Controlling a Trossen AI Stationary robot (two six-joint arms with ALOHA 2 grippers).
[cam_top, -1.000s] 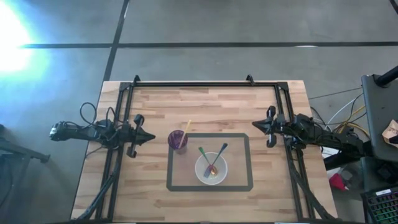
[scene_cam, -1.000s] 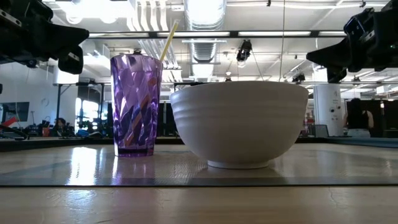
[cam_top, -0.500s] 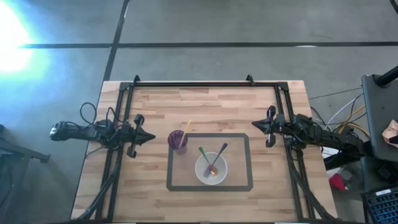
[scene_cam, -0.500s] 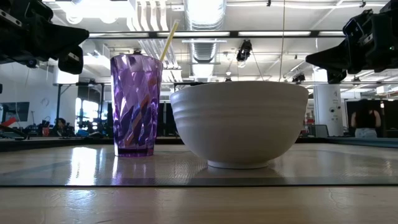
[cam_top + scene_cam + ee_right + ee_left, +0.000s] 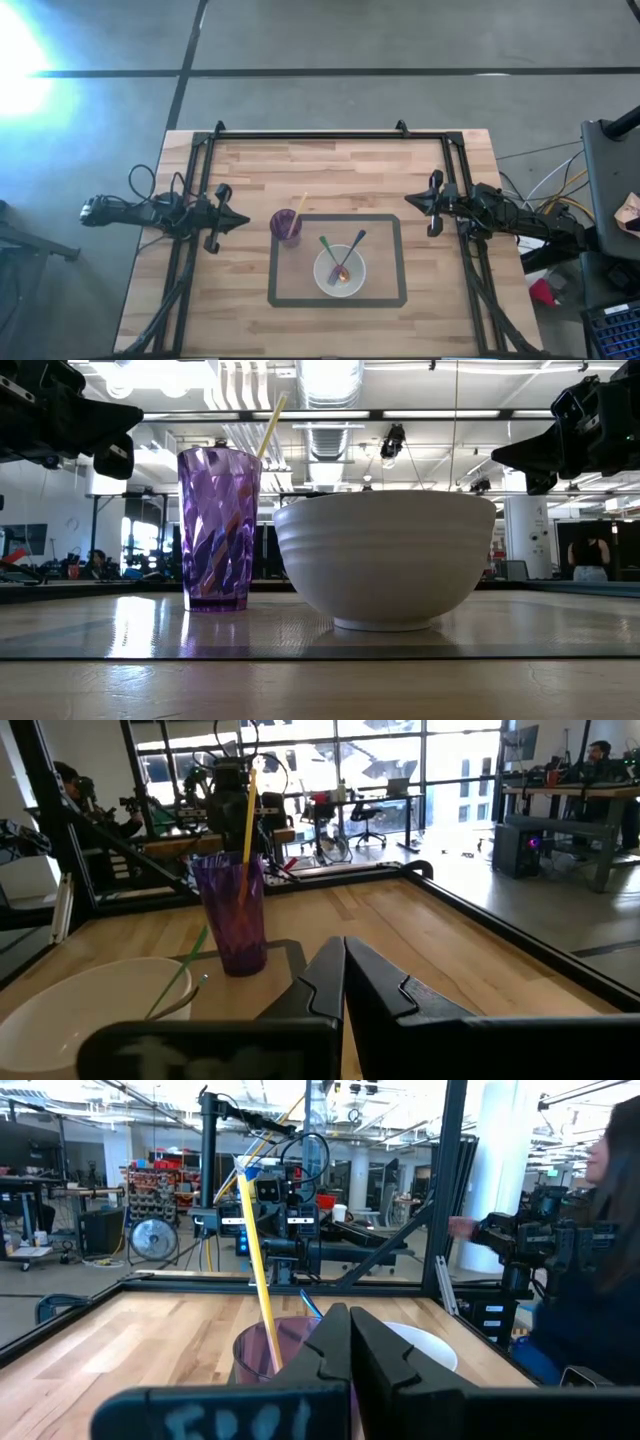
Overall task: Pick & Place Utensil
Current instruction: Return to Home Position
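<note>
A purple ribbed plastic cup [image 5: 287, 224] stands on the table at the taped rectangle's left edge, with a yellow utensil [image 5: 298, 211] leaning in it. The white bowl [image 5: 340, 272] inside the rectangle holds a green-handled [image 5: 328, 250] and a dark-handled [image 5: 353, 246] utensil, their handles resting on its rim. My left gripper [image 5: 242, 220] hovers shut to the left of the cup. My right gripper [image 5: 411, 201] hovers shut to the right of the rectangle. In the left wrist view the cup [image 5: 270, 1350] shows ahead of the fingers; in the right wrist view the cup [image 5: 232, 915] and bowl [image 5: 95, 1005] show.
A dark taped rectangle [image 5: 335, 300] marks the mat area around the bowl. A black metal frame [image 5: 310, 136] runs round the table's far and side edges. Bare wood lies toward the near and far edges. A person [image 5: 600, 1270] shows beyond the table in the left wrist view.
</note>
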